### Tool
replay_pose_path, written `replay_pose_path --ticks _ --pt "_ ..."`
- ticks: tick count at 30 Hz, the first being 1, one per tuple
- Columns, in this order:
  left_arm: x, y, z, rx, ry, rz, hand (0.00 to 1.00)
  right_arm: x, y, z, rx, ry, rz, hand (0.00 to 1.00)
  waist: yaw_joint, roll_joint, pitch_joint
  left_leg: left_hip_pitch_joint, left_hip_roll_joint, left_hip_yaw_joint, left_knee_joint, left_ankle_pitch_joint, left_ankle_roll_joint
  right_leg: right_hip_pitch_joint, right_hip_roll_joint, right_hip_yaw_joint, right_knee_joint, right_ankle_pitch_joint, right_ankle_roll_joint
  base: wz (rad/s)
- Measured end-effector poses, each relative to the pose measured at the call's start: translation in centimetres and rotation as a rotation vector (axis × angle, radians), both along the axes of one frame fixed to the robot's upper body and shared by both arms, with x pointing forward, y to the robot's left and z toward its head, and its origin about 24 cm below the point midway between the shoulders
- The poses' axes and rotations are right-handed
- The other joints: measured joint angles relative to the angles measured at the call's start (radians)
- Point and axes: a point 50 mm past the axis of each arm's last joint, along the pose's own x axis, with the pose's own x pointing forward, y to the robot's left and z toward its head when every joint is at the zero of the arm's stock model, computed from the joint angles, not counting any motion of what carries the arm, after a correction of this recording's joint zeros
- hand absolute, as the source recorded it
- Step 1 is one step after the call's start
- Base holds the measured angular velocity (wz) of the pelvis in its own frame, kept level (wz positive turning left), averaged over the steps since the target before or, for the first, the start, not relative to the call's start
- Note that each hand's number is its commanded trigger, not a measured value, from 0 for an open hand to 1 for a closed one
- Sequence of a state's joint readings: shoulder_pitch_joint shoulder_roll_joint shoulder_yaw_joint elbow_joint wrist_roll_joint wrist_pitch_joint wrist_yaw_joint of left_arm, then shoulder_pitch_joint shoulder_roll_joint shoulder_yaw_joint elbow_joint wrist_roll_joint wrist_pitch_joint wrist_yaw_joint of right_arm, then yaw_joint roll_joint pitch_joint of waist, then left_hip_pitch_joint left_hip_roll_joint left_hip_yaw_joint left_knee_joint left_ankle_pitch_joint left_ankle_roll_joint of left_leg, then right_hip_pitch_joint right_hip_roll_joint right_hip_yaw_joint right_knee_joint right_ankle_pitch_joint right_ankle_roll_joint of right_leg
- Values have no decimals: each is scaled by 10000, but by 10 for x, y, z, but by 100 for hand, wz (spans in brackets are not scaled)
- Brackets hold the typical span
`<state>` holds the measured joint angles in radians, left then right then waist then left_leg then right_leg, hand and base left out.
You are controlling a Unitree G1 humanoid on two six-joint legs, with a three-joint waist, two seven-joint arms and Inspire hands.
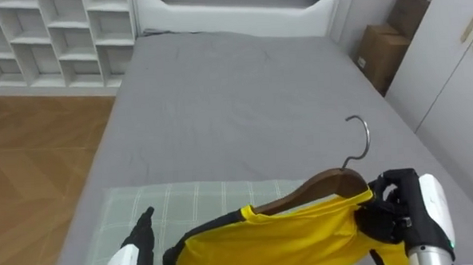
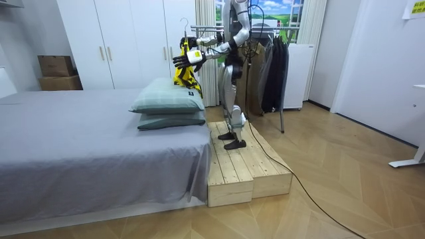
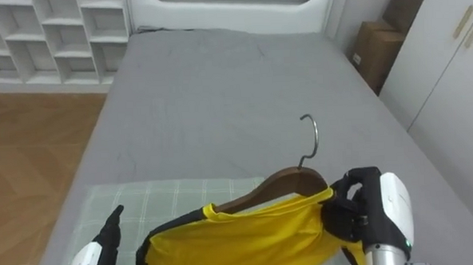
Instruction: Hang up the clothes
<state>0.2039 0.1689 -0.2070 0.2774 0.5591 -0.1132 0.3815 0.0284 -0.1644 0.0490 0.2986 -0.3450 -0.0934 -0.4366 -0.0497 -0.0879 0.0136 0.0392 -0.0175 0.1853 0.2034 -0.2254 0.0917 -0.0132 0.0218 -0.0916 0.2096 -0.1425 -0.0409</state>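
Bedroom: a grey bed (image 1: 243, 92) is stretching out ahead of me, with a white headboard (image 1: 239, 8) at the far end. White cubby shelves (image 1: 48, 41) are standing off to the left, and cardboard boxes (image 1: 381, 50) and a white wardrobe (image 1: 457, 67) to the right. In the room view I'm standing upright on a wooden platform (image 2: 246, 169) beside the bed, with a clothes rack (image 2: 272, 66) of dark garments behind me.

I'm holding both arms out forward at chest height, over the green checked pillow (image 1: 191, 202).

My right hand (image 1: 392, 213) is coming in from the lower right with its fingers curled tight round the right end of the hanger (image 1: 327, 184), gripping through the shirt's shoulder.

The hanger is sitting tilted, right end high, with its metal hook (image 1: 361, 139) sticking up free above the bed.

The yellow shirt (image 1: 281, 238) with black trim is draped on the hanger, hanging in the air between my two hands.

My left hand (image 1: 142, 226) is sitting at the lower left with straight fingers pointing up, just beside the shirt's left edge. I can't tell whether it's touching.
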Motion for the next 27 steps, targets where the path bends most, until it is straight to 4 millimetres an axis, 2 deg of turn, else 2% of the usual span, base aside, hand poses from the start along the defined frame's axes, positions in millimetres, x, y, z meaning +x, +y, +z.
replay_pose_path --ticks 1,3,4,5,6,7,8,9,10,11,12,13,14,15,16,17,18,19,20,21,22,23,24,25,26,27 --pt "0 1 0 35 -12 -3 0 0 1 -1 51 10 -2 100 -1 -4 -1 -10 21 192 13 -10 0 -101 18 109 88 3 -4 -66" --pt "2 0 2 51 -82 -38 0 0 3 -1 244 14 -27 100 -47 -5 1 -86 87 779 132 -85 32 -481 109 599 339 33 10 -78" --pt "3 1 2 43 -96 5 0 0 5 -2 282 61 57 100 16 3 0 -91 197 1473 237 -118 36 -669 226 988 403 185 20 -127" --pt "3 2 2 64 -118 43 0 -1 9 -4 348 120 130 100 38 42 9 -88 412 2282 295 -118 36 -777 334 842 132 564 15 -141" --pt "3 2 2 60 -144 46 0 -1 10 -5 393 163 143 100 56 60 5 -93 540 2732 291 -117 37 -761 350 376 -116 813 43 -161" --pt "7 2 4 86 -252 36 0 -1 11 -6 442 153 134 100 360 183 67 -109 814 3837 175 -218 37 -830 232 -1047 243 697 108 -171" --pt "10 1 4 105 -282 19 0 -2 11 -7 460 166 30 100 505 229 87 6 925 4782 144 -353 16 -904 -304 -2318 1398 104 115 -228" --pt "12 0 4 67 -304 69 0 0 11 -8 446 154 -48 100 783 212 104 171 916 5629 54 -387 -20 -924 -1061 -3098 2131 -502 175 -203" --pt "11 1 3 33 -309 162 0 1 12 -9 431 186 -40 100 924 211 103 261 923 6075 33 -414 -68 -887 -1425 -3343 2451 -671 244 -214" --pt "11 3 2 -104 -299 357 0 3 17 -11 395 234 85 100 1044 176 94 373 948 6845 74 -466 -152 -686 -2040 -3573 2739 -852 462 -192" --pt "11 4 2 -266 -362 603 0 2 22 -13 446 285 223 100 1082 90 46 403 972 7455 148 -506 -227 -416 -2493 -3820 2688 -795 605 -175" --pt "11 5 2 -267 -385 661 0 2 24 -15 470 332 312 100 1080 51 50 385 997 7638 249 -526 -265 -303 -2597 -3834 2514 -658 759 -137" --pt "13 5 2 -214 -364 691 0 2 27 -15 473 362 419 100 1035 34 52 223 1124 7850 584 -578 -338 -110 -2497 -3775 1818 -677 1138 -85" --pt "14 4 2 -183 -302 662 0 2 27 -16 464 393 426 100 962 48 58 176 1193 7859 726 -576 -342 -92 -2413 -3792 1562 -701 1185 -85" --pt "16 0 0 -297 -175 724 0 2 27 -16 473 481 435 100 842 137 78 90 1486 7803 1085 -577 -353 -124 -2283 -3725 1389 -623 1159 -73" --pt "16 -2 -1 -360 -142 743 0 3 29 -17 522 503 487 100 779 148 82 10 1762 7425 1442 -586 -412 -204 -2135 -3582 1345 -614 1014 -87" --pt "16 -2 -1 -386 -147 741 0 4 30 -15 466 449 533 100 747 166 88 -71 2092 7151 1843 -673 -589 -267 -1943 -3464 1409 -649 816 -63" --pt "17 -2 -1 -380 -156 729 0 5 30 -14 418 400 556 100 673 172 88 -139 2274 7059 2083 -711 -653 -310 -1860 -3438 1511 -698 718 -40" --pt "18 -2 -2 -324 -122 699 0 9 31 -11 342 271 619 100 472 166 87 -298 2620 6918 2611 -799 -790 -453 -1764 -3412 1749 -876 541 -17" --pt "18 -2 -2 -291 -89 681 0 11 32 -9 299 198 657 100 398 167 87 -375 2757 6758 2860 -823 -825 -537 -1721 -3338 1900 -982 460 -41" --pt "17 -2 -4 -285 -1 681 0 15 33 -5 147 34 781 100 385 171 87 -506 2877 6233 3249 -814 -843 -774 -1578 -2941 2172 -1158 301 -89" --pt "14 -4 -7 -338 109 710 0 18 34 -2 -9 -90 919 100 583 276 100 -635 2924 5217 3492 -731 -970 -921 -1324 -2411 2273 -1238 116 -132" --pt "11 -4 -9 -369 165 805 0 21 34 1 -83 -130 1061 100 659 381 125 -858 2850 3895 3799 -589 -1094 -946 -1044 -1844 2268 -1191 23 -122" --pt "10 -5 -9 -406 185 876 0 22 34 1 -127 -126 1115 100 677 438 111 -1040 2754 3228 3950 -524 -1070 -921 -948 -1603 2287 -1158 -10 -120" --pt "9 -8 -10 -536 180 968 0 23 33 3 -258 -135 1234 100 811 474 97 -1220 2257 1832 3788 -527 -1076 -1038 -896 -1050 2384 -1135 -83 -128" --pt "10 -11 -10 -650 107 990 0 23 32 6 -445 -212 1365 100 882 504 74 -1376 1634 832 3312 -510 -1120 -1225 -894 -505 2414 -1077 -103 -134"
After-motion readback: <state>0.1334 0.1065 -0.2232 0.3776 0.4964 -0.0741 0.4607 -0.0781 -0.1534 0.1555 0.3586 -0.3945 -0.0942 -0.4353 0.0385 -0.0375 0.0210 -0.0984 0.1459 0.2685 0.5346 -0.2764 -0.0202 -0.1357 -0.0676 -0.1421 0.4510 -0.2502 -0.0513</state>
